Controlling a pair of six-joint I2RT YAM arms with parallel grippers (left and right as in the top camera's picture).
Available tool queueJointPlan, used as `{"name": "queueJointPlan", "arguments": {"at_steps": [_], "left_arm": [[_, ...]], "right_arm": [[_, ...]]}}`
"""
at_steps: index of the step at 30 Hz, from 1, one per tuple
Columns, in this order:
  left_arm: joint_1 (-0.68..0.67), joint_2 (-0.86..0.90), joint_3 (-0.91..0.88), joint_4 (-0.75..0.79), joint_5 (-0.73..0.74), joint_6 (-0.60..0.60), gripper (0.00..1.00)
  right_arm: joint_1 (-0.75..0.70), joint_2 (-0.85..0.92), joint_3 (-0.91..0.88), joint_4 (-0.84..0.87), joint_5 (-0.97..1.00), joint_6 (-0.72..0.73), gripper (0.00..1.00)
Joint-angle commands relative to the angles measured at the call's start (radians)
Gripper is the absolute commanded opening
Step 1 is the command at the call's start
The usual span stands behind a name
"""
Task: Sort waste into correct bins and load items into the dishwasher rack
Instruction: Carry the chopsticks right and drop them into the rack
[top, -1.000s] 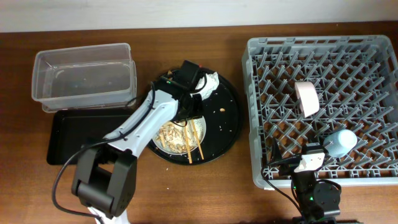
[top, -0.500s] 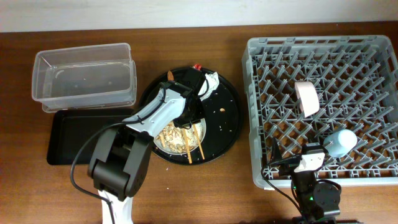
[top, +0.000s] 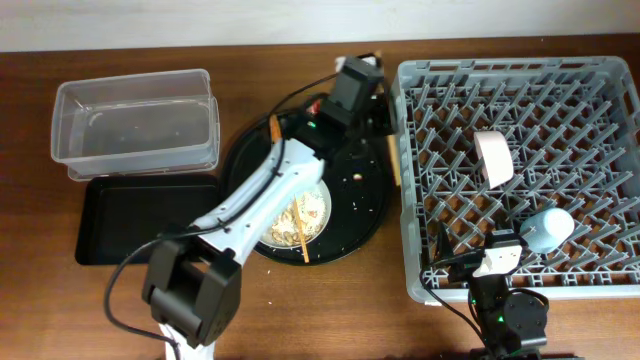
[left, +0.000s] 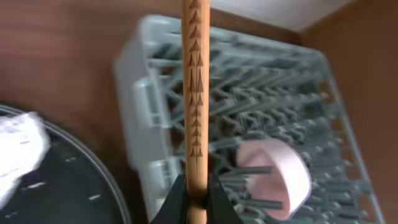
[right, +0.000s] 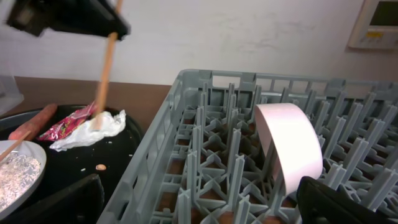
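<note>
My left gripper (top: 372, 105) is shut on one wooden chopstick (left: 196, 93) and holds it raised over the gap between the round black tray and the grey dishwasher rack (top: 412, 180); it also shows in the right wrist view (right: 106, 68). A second chopstick (top: 306, 228) lies on the pale plate (top: 318, 205) with beige food scraps (top: 285, 218). The crumpled white napkin (right: 93, 134) and red wrapper (right: 73, 119) lie on the round tray. A white bowl (top: 492, 157) and a light-blue cup (top: 548, 228) stand in the rack. My right gripper (right: 205, 208) is open and empty at the rack's front edge.
The clear tub (top: 135, 120) stands at the back left with the shallow black rectangular tray (top: 120, 220) in front of it. The large round black tray (top: 365, 205) sits between them and the rack. An orange-brown piece (top: 272, 126) lies at its back rim.
My left gripper has risen from the plate with one chopstick and swung to the right, toward the rack's left edge. The right arm has not moved.
</note>
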Motion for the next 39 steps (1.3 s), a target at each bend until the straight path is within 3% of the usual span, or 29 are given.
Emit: {"name": "queueJointPlan", "arguments": {"at_steps": [1,6,7,8,9,11,13,16,19,22,27,30,31,32,38,39], "left_arm": [[-0.059,0.070,0.006,0.083,0.014,0.038,0.00],[-0.143,0.131,0.006,0.149,0.014,0.033,0.02],[-0.145,0.138,0.006,0.148,0.013,0.033,0.17],[-0.138,0.137,0.006,0.148,-0.004,0.034,0.24],[-0.118,0.136,0.019,0.142,-0.004,0.034,0.45],[-0.040,0.122,0.098,-0.006,0.018,0.034,0.59],[0.025,0.079,0.139,-0.151,0.012,0.075,0.58],[0.121,-0.048,0.140,-0.485,-0.144,0.102,0.58],[0.193,-0.013,0.095,-0.734,-0.147,0.097,0.55],[0.208,0.013,-0.069,-0.717,-0.143,-0.016,0.51],[0.208,0.050,-0.251,-0.584,-0.106,-0.056,0.47],[0.203,0.094,-0.253,-0.548,-0.083,-0.056,0.27],[0.203,0.097,-0.253,-0.551,-0.071,-0.056,0.06],[0.203,0.096,-0.241,-0.552,-0.040,-0.056,0.01],[0.166,-0.048,-0.117,-0.546,-0.033,-0.023,0.00],[0.122,-0.053,-0.106,-0.357,0.083,0.156,0.00]], "right_arm": [[-0.004,-0.008,-0.008,0.000,-0.009,-0.003,0.98],[-0.004,-0.008,-0.008,0.000,-0.009,-0.003,0.98],[-0.004,-0.008,-0.008,0.000,-0.010,-0.003,0.98],[-0.004,-0.008,-0.008,0.000,-0.009,-0.003,0.98],[-0.004,-0.008,-0.008,0.000,-0.009,-0.003,0.98],[-0.004,-0.008,-0.008,0.000,-0.009,-0.003,0.98],[-0.004,-0.008,-0.008,0.000,-0.009,-0.003,0.98],[-0.004,-0.008,-0.008,0.000,-0.009,-0.003,0.98],[-0.004,-0.008,-0.008,0.000,-0.009,-0.003,0.98],[-0.004,-0.008,-0.008,0.000,-0.009,-0.003,0.98],[-0.004,-0.008,-0.008,0.000,-0.009,-0.003,0.98],[-0.004,-0.008,-0.008,0.000,-0.009,-0.003,0.98],[-0.004,-0.008,-0.008,0.000,-0.009,-0.003,0.98],[-0.004,-0.008,-0.008,0.000,-0.009,-0.003,0.98],[-0.004,-0.008,-0.008,0.000,-0.009,-0.003,0.98],[-0.004,-0.008,-0.008,0.000,-0.009,-0.003,0.98]]}}
